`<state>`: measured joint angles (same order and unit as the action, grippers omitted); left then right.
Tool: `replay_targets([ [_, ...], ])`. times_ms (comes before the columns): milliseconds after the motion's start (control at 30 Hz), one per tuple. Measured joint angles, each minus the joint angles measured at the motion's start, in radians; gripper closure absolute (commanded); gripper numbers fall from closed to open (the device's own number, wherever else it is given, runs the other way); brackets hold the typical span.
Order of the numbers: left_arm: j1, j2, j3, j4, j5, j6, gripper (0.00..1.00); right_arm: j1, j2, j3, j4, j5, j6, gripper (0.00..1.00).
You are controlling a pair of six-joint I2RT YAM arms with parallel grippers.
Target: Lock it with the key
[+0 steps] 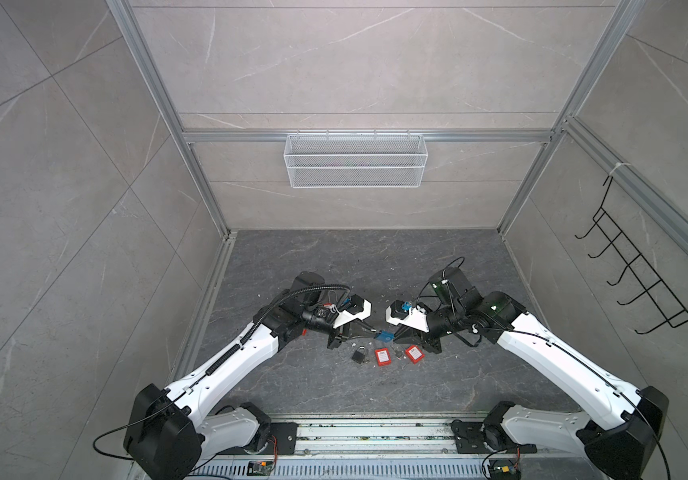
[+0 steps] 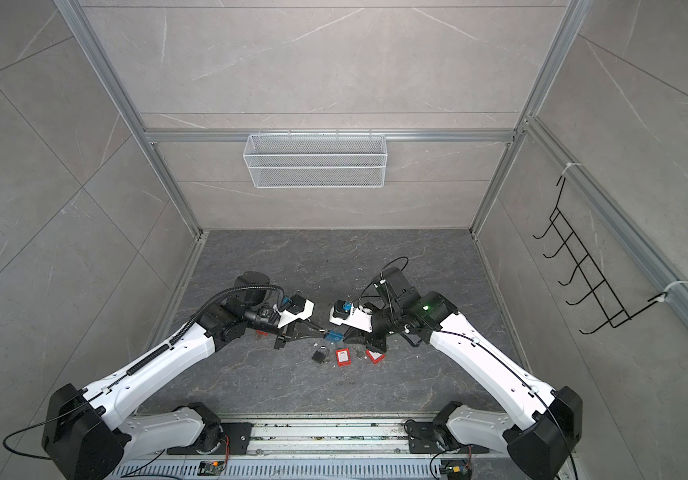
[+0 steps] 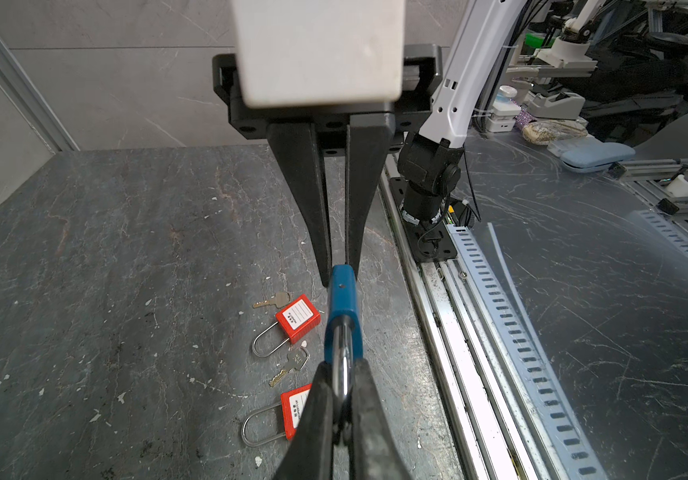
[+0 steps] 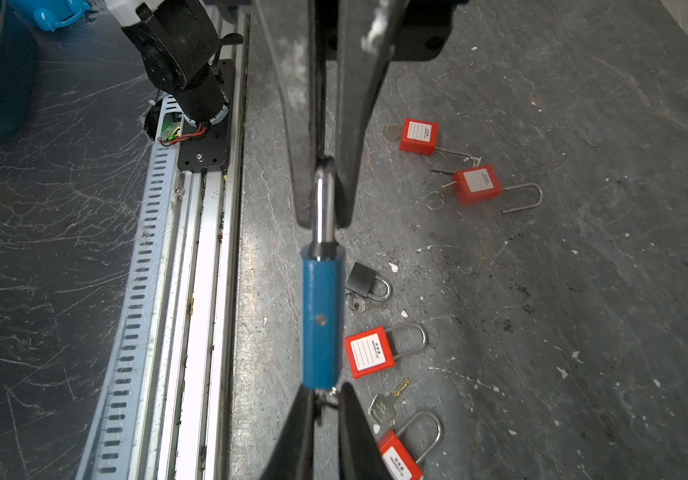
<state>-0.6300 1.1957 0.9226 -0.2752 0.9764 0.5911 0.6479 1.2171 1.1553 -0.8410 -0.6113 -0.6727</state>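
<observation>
A blue padlock [image 1: 384, 336] [image 2: 335, 336] hangs above the dark table between both grippers. My left gripper [image 3: 342, 368] [image 1: 373, 331] is shut on its steel shackle [image 3: 341, 357] [image 4: 325, 195]. From the opposite side, my right gripper [image 4: 327, 392] [image 1: 394, 337] meets the lock body's [image 4: 320, 320] bottom end. Its jaws are closed on a small metal key [image 4: 329, 400] that sticks out of that end. In the left wrist view the right gripper's fingers [image 3: 355, 216] touch the blue body [image 3: 344, 303].
Two red padlocks [image 1: 382, 357] [image 1: 414, 354], a black padlock [image 1: 360, 356] and loose keys [image 3: 273, 299] [image 3: 292, 365] lie on the table below. Two other red padlocks [image 4: 419, 137] [image 4: 477, 189] lie near the left arm. A wire basket [image 1: 355, 160] hangs on the back wall.
</observation>
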Motion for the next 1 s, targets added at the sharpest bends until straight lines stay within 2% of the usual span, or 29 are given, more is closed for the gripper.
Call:
replay_targets([
  [267,-0.005,-0.003,-0.001,-0.003,-0.008,0.0,1.0,0.0,0.019,0.014,-0.027,-0.028,-0.005,1.0],
  [767,-0.023,-0.024,-0.001,-0.045,-0.021,0.089,1.0,-0.014,0.13,0.139,-0.211,-0.078,-0.121,1.0],
  [900,-0.029,-0.027,-0.001,-0.048,-0.049,0.098,1.0,-0.013,0.13,0.13,-0.195,-0.064,-0.113,1.0],
  [1000,-0.03,-0.027,-0.001,-0.047,-0.072,0.082,1.0,0.003,0.083,0.064,-0.101,-0.023,-0.082,1.0],
])
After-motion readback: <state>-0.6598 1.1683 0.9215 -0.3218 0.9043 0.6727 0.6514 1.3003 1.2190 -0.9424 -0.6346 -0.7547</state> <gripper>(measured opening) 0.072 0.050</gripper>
